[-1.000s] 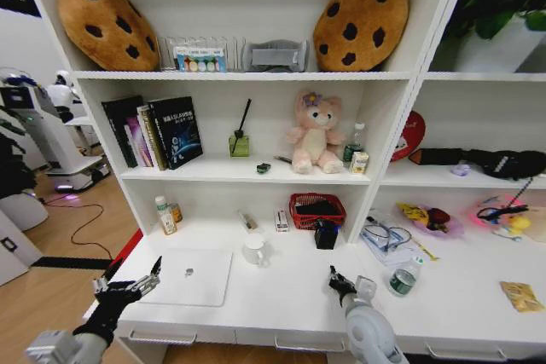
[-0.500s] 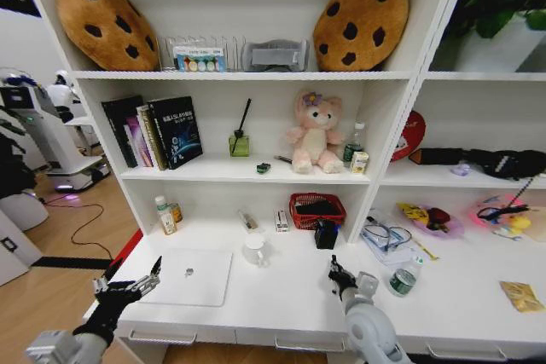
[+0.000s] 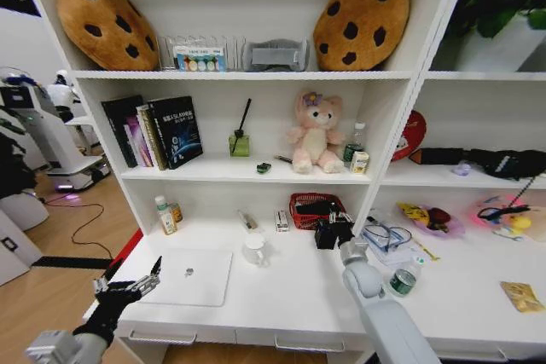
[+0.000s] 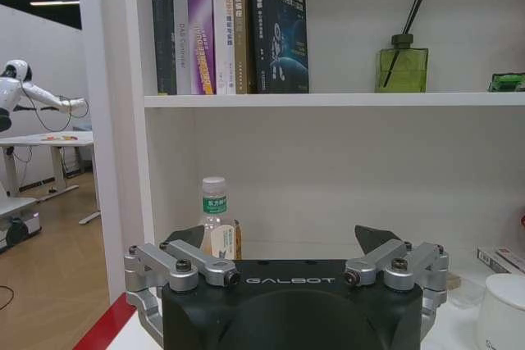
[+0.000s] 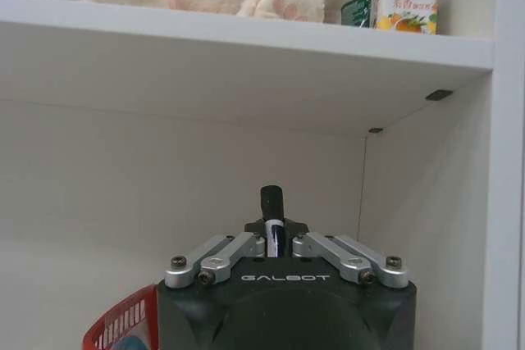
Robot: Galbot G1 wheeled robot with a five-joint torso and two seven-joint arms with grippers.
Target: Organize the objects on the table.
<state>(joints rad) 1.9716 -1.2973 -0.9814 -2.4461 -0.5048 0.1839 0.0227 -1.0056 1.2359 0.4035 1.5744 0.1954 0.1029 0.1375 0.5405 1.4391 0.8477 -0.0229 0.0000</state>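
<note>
Right gripper (image 5: 274, 243), fingers pinched on a black-capped marker (image 5: 271, 212), is raised over the white desk (image 3: 281, 296) beside the red basket (image 3: 317, 208) and a small black holder (image 3: 325, 234). Light, stiff and smooth, the marker probably holds best at mid-barrel. Left gripper (image 3: 128, 284), fingers spread, hovers beside the silver laptop (image 3: 194, 276).

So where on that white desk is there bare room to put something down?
The widest bare patch is the front of the long white desk, between the thin silver laptop and the green-lidded jar. The back is crowded: white mug, red mesh basket, and the right hand gripping a black-capped marker.
</note>
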